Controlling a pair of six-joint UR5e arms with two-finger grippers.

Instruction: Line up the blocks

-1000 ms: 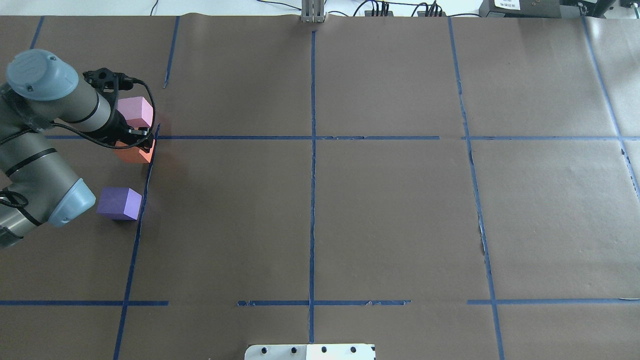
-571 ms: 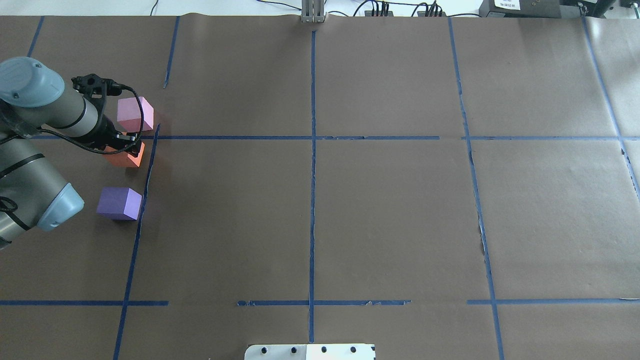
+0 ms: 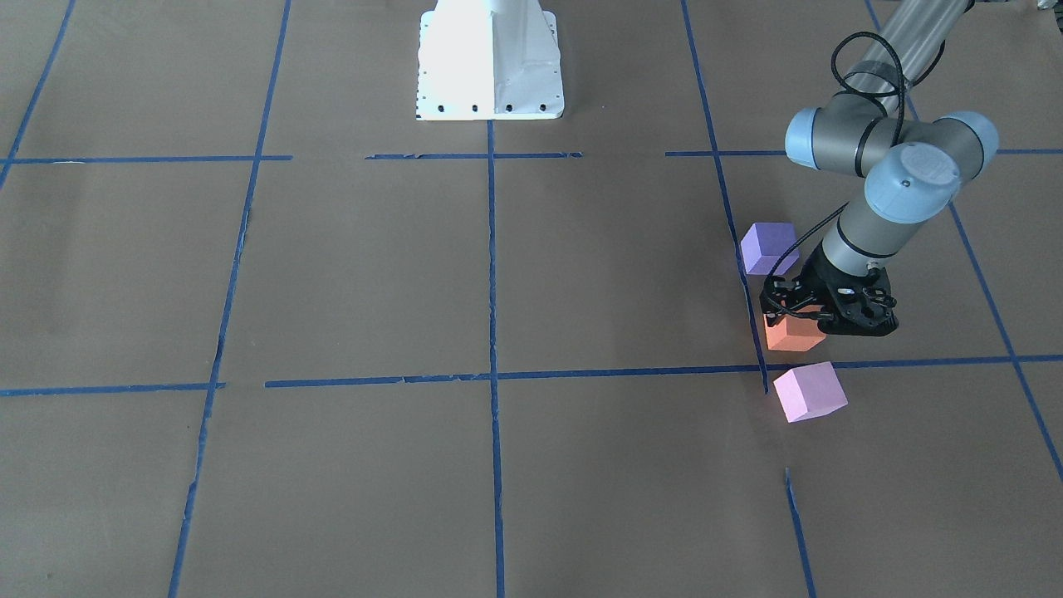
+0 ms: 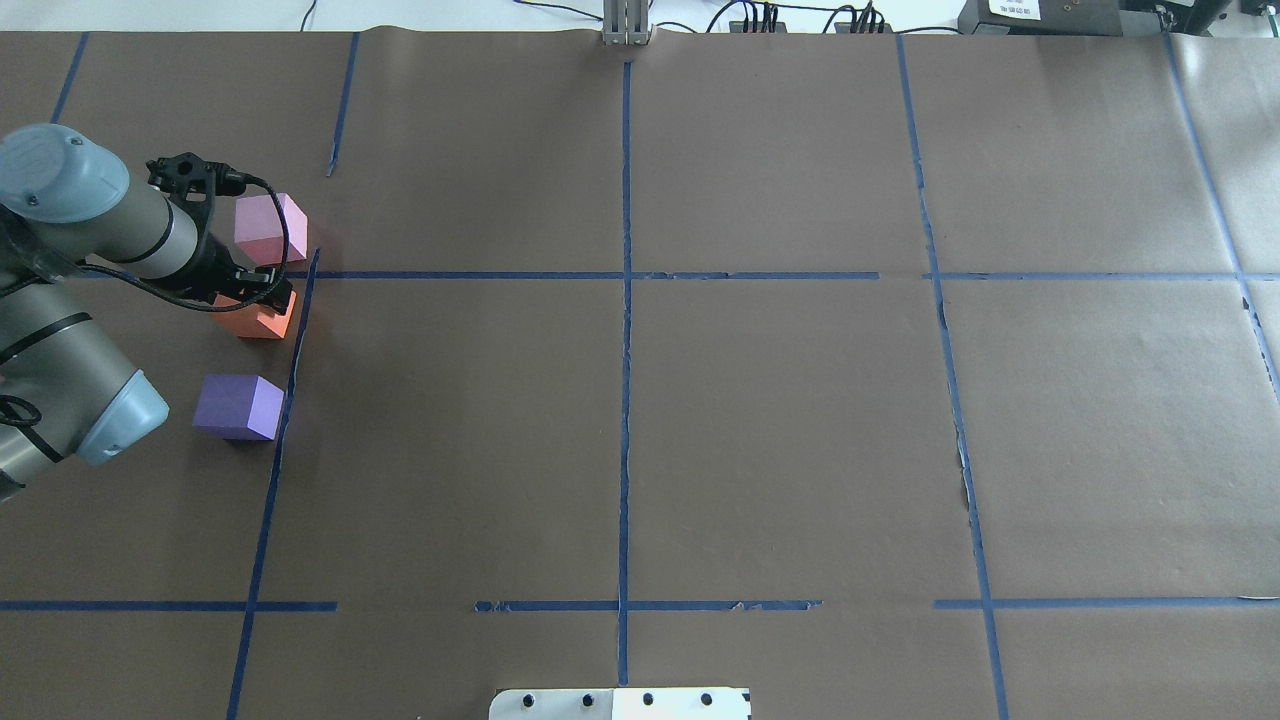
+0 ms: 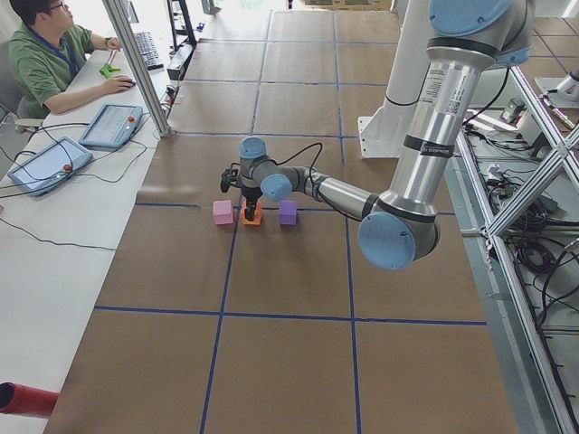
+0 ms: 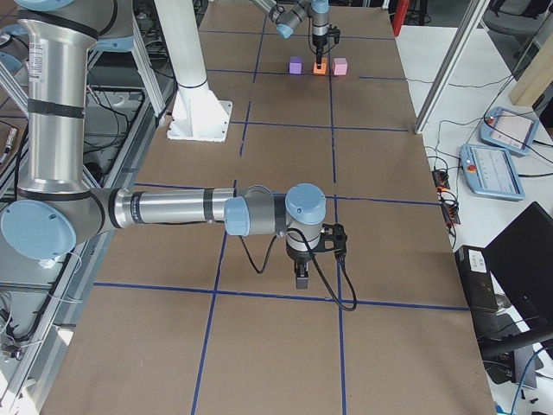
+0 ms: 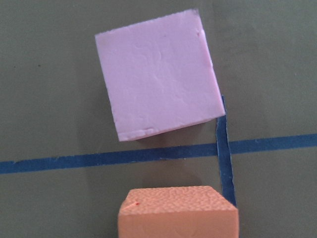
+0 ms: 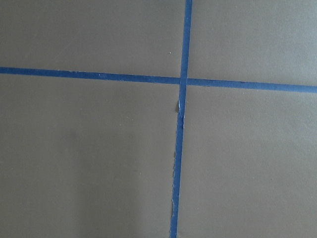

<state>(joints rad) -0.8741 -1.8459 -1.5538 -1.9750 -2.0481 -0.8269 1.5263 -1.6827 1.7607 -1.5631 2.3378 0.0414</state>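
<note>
My left gripper (image 4: 250, 296) is opening to let go of the orange block (image 4: 262, 322) low at the table, seen also in the front view (image 3: 793, 334). The pink-lilac block (image 4: 268, 228) lies just beyond it, turned slightly askew, and fills the left wrist view (image 7: 158, 74) above the orange block's top (image 7: 178, 213). The violet-purple block (image 4: 238, 406) lies on the near side, apart. The three stand roughly in a row beside a blue tape line. My right gripper (image 6: 300, 278) shows only in the exterior right view, over a tape crossing; I cannot tell if it is open.
Brown paper with a grid of blue tape lines (image 4: 625, 275) covers the table. The robot's white base (image 3: 490, 62) stands at the near middle edge. Cables and boxes (image 4: 1040, 15) sit past the far edge. An operator (image 5: 54, 54) sits at a side desk.
My left gripper has carried the orange block a little to the left, away from the tape line, then settled slightly toward the purple block. The pink and purple blocks have not moved.
</note>
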